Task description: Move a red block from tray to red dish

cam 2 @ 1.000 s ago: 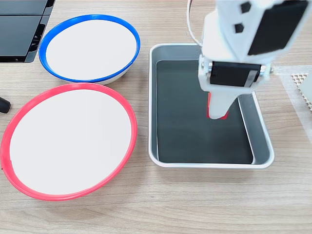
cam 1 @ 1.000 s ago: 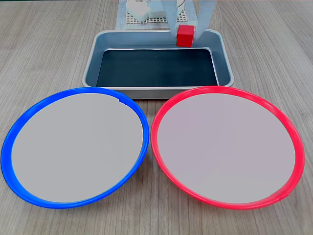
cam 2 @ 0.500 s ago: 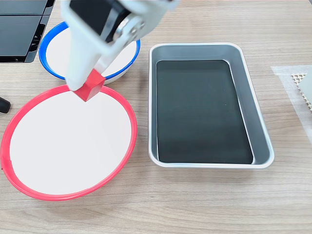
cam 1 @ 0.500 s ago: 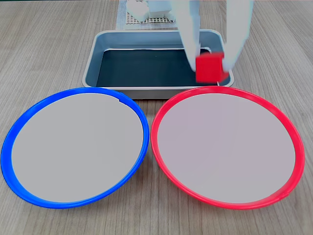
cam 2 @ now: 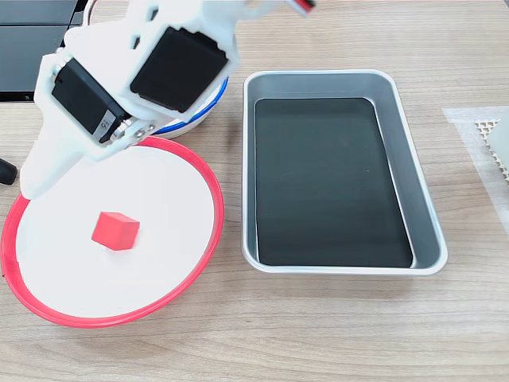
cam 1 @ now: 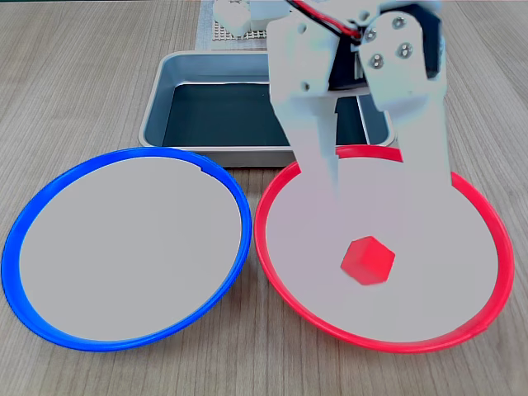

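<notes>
We saw the red block lying in the red dish; our gripper had let go, so lifting straight up seemed best.

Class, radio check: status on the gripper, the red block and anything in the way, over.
Gripper open above red dish. Red block lying free in the dish. Tray bare. Nothing in the way.

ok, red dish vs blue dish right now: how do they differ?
Rim colour: the red dish has a bright red rim, the blue dish a blue one. Contents: the red dish holds the red block, lying loose on its pale centre; the blue dish holds nothing. Cover: the open gripper hangs over the red dish, and in a fixed view the arm hides much of the blue dish. Both are round, flat, similar in size, side by side.
</notes>
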Available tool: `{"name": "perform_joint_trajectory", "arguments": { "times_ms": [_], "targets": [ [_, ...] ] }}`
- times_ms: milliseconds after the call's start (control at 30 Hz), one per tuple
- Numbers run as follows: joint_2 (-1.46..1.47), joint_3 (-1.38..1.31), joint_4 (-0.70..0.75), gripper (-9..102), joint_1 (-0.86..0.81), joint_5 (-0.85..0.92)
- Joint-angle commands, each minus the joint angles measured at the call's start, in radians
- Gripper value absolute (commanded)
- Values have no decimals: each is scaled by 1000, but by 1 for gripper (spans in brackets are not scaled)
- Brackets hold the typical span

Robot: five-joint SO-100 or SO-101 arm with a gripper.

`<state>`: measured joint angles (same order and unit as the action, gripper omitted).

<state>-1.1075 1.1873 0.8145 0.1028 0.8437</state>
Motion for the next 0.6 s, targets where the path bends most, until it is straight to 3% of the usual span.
{"name": "perform_joint_trajectory", "arguments": {
  "times_ms": [0, 67, 133, 233, 267, 300, 400, 567],
  "targets": [
    [-104, 15, -32, 22, -5, -41],
    [-202, 49, -80, 16, -5, -160],
    [-314, 87, -124, 0, -8, -288],
    [-511, 198, -239, 0, -43, -603],
    [-620, 279, -325, 0, -83, -864],
    [-683, 330, -367, 0, -97, -934],
    [-927, 607, -503, -1, -132, -1026],
    [-1243, 1065, -514, -1, -173, -983]
  ]
}}
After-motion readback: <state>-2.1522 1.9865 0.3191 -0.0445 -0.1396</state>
